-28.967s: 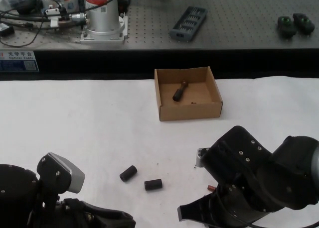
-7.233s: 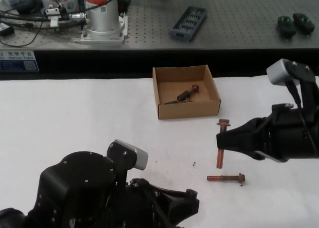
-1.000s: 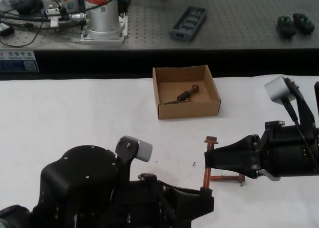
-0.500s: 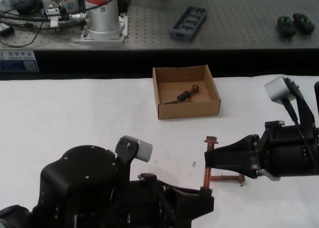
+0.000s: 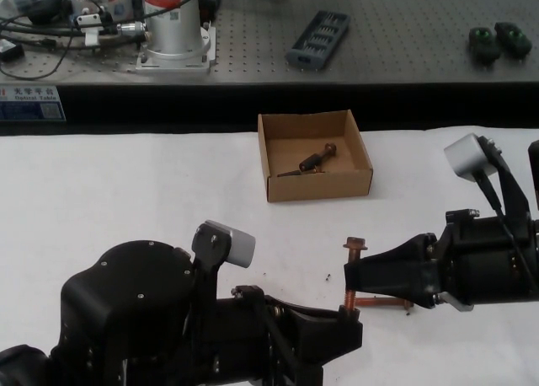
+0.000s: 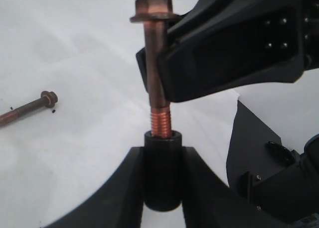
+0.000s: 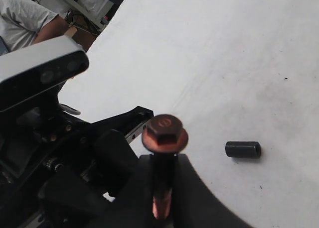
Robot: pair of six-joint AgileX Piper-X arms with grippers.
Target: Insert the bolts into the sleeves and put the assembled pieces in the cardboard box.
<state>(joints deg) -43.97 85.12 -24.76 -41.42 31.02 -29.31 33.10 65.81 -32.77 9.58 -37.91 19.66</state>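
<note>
- Cardboard box (image 5: 320,186) stands at the far middle of the white sheet (image 5: 126,192). Bolt-and-sleeve pieces (image 5: 316,160) lie inside it.
- Spare bolt (image 5: 383,302) lies flat on the sheet, just behind the two grippers. Its head is toward the right arm.
- Loose sleeve (image 7: 242,149) lies on its side on the sheet, apart from both grippers.
- Perforated table beyond the sheet carries a metal post (image 5: 173,19), a blue-grey bit tray (image 5: 318,39) and two black-and-green parts (image 5: 498,42).
- Obstruction: in the high view the left arm's body covers the near left of the sheet. In the left wrist view a finger of the right gripper (image 6: 229,49) covers one side of the bolt shank.
- Left gripper (image 6: 163,156): fingers clamped on either side of the held sleeve (image 6: 162,188), which is upright with its bore facing up.
- Right gripper: fingers closed on the shank of the held bolt (image 6: 154,63), just under the flange head. The bolt is vertical, head up.
- The threaded tip meets the held sleeve's mouth. I cannot tell whether it is touching or just inside.
- Versus 0.5 s ago: the held bolt and right gripper sit slightly lower, and the left arm's camera housing has shifted a little to the left. Box contents and spare bolt are unchanged.
- Versus 29 s ago: the box sits slightly more to the left.
</note>
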